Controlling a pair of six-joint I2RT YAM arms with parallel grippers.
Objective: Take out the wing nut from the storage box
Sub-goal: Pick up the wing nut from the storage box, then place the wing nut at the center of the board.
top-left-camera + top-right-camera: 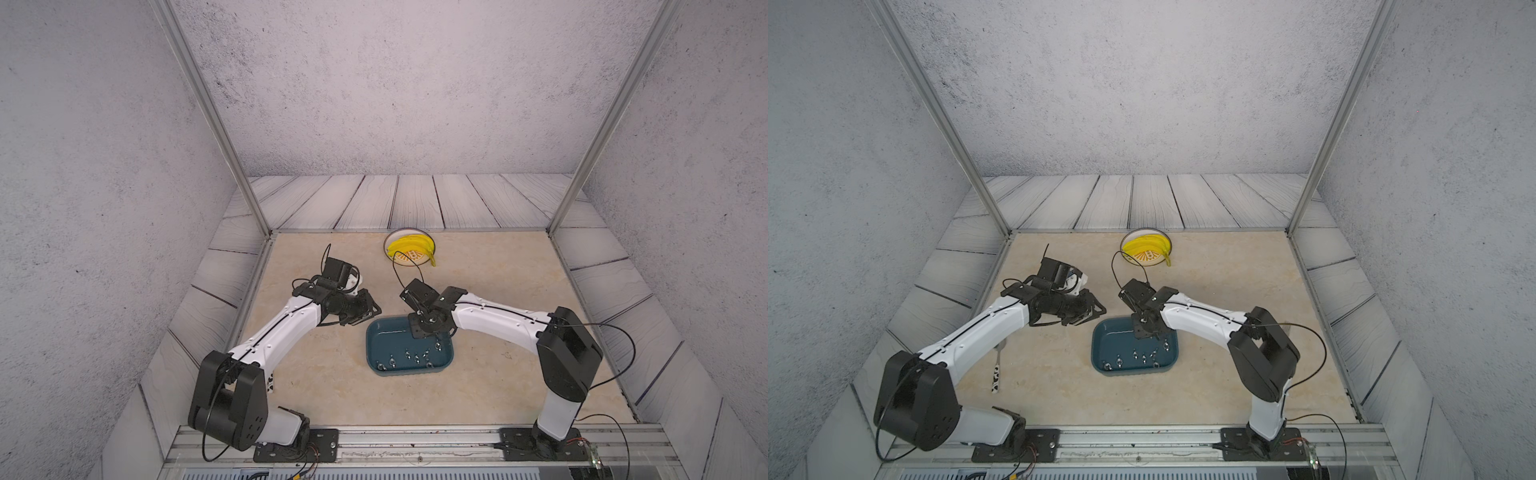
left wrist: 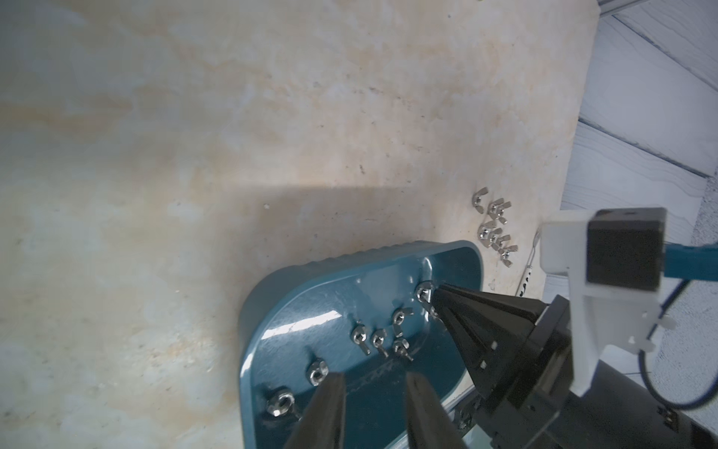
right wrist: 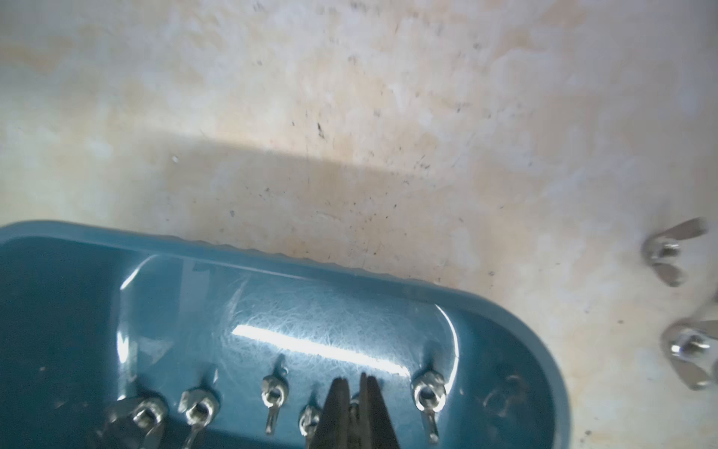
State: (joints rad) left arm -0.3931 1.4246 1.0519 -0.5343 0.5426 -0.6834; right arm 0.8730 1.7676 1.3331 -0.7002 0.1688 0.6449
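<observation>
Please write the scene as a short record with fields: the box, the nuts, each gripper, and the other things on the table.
storage box: teal tray standing on the table
right gripper: inside the box, shut on a wing nut
left gripper: open, empty, near the box
other wing nuts: several lying loose in the box
wing nuts outside: small group on the table beside the box
plate: holds bananas, at the far edge
task state: nut gripped, not yet out of the box

Wing nuts [image 3: 274,392] lie scattered in the storage box [image 1: 407,372]; open table [image 1: 332,386] surrounds it.
</observation>
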